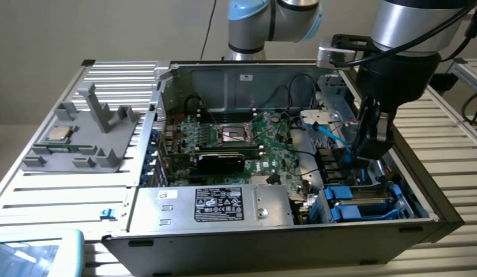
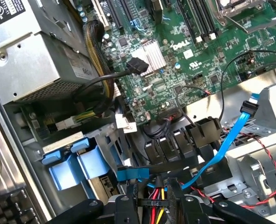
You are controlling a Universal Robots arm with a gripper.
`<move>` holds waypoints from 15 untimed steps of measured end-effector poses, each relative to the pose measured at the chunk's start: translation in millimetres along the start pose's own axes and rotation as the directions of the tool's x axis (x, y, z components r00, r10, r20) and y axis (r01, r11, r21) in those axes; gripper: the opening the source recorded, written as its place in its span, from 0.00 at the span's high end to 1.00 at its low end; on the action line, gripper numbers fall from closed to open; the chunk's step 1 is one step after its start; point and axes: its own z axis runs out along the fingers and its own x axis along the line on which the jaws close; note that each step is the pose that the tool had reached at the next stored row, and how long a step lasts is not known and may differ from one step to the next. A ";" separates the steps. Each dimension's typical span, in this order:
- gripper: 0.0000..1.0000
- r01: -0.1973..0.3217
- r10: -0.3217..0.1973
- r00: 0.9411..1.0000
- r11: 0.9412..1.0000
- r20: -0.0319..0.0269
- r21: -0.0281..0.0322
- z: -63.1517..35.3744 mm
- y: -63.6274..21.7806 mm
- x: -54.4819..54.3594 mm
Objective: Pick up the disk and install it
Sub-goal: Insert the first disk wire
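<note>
One disk [image 1: 367, 202] sits low in the drive bay at the front corner of the open computer case [image 1: 261, 248], toward the exterior view's lower right. Its bright blue carrier frames a strip of grey metal, and the bay walls hide most of the drive body. In the wrist view the disk [image 2: 74, 158] shows as blue end tabs under a pale label strip, just beside the silver power supply [image 2: 25, 60].

The gripper [image 1: 371, 151] hangs inside the case above that bay, apart from the disk, among loose cables. The jaws are partly shut; whether they are clamped on something I cannot tell. In the wrist view a bundle of red, yellow and black wires [image 2: 154, 207] lies right at the gripper [image 2: 152, 198], with a blue connector [image 2: 133, 173] just beyond it. A light blue flat cable [image 2: 222, 149] runs from near there toward the grey metal bracket at the case wall.

The green motherboard [image 1: 238, 138] covers the case floor between the power supply and the rear wall. On the slatted metal desk [image 1: 61, 196], at the exterior view's left of the case, a grey plastic fixture [image 1: 84, 144] carries a small square silver chip [image 1: 57, 134].
</note>
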 end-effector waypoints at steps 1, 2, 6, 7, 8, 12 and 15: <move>0.64 -0.010 0.010 1.000 1.000 -0.002 0.000 0.6 0.1 0.0; 0.64 -0.016 0.016 1.000 1.000 -0.004 0.000 0.9 0.1 0.0; 0.64 -0.028 0.028 1.000 1.000 -0.014 0.004 2.9 0.2 -0.1; 0.64 -0.029 0.029 0.999 1.000 -0.015 0.004 3.5 0.3 -0.1; 0.64 -0.030 0.031 0.999 1.000 -0.015 0.004 3.9 0.3 -0.1; 0.64 -0.033 0.033 0.999 0.999 -0.016 0.004 4.8 -0.2 -0.4; 0.64 -0.033 0.033 0.999 0.999 -0.016 0.004 4.9 -0.3 -0.5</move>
